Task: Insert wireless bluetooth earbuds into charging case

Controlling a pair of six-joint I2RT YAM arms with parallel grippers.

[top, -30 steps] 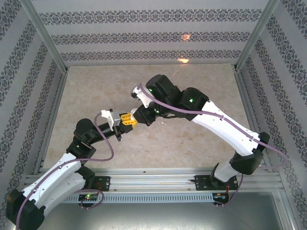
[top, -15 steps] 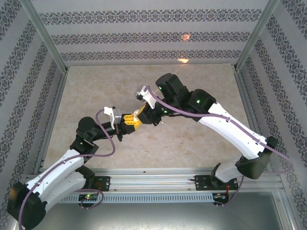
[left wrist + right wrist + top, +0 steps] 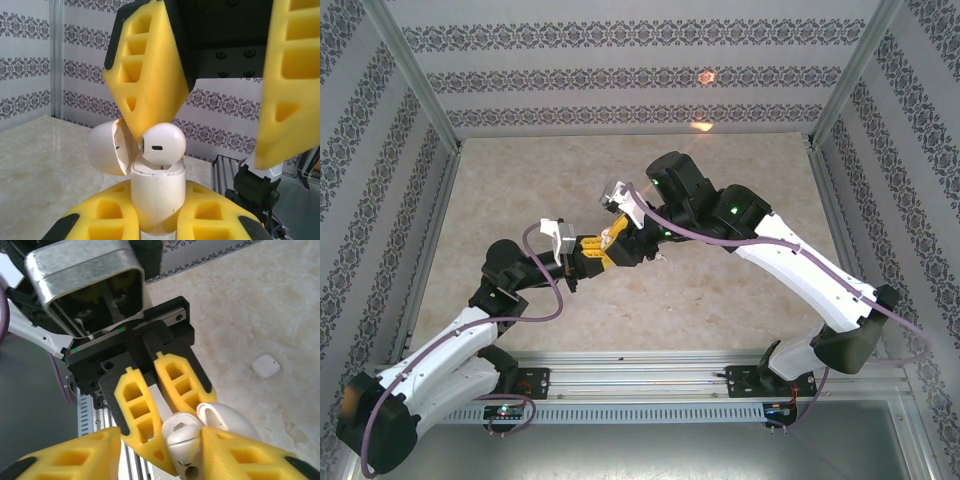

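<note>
Where the two arms meet over the middle of the table, the left gripper (image 3: pixel 157 216) is clamped on the charging case (image 3: pixel 155 192), its yellow fingers (image 3: pixel 107 212) pressing the white body from both sides and holding it upright off the surface. The case's lid (image 3: pixel 107 147) is swung open to one side, and a white earbud (image 3: pixel 162 145) sits in the mouth of the case, its rounded head with a dark slot standing above the rim. The right gripper (image 3: pixel 161 434) comes at the case from the opposite side with its jaws apart — in the left wrist view one yellow finger (image 3: pixel 150 70) has its tip against the earbud's head, while the other finger stands well off to the side, touching nothing. From the right wrist view, the earbud (image 3: pixel 182 437) lies between the right gripper's spread fingers, the open lid outside the gap. Farther out, a small white rounded-square piece (image 3: pixel 265 365) lies alone on the pale marbled table (image 3: pixel 260 300), near the grippers but apart from them; what it is cannot be told. In the top view the left arm (image 3: pixel 450 350) and the right arm (image 3: pixel 790 265) reach inward from their bases at the near edge.
</note>
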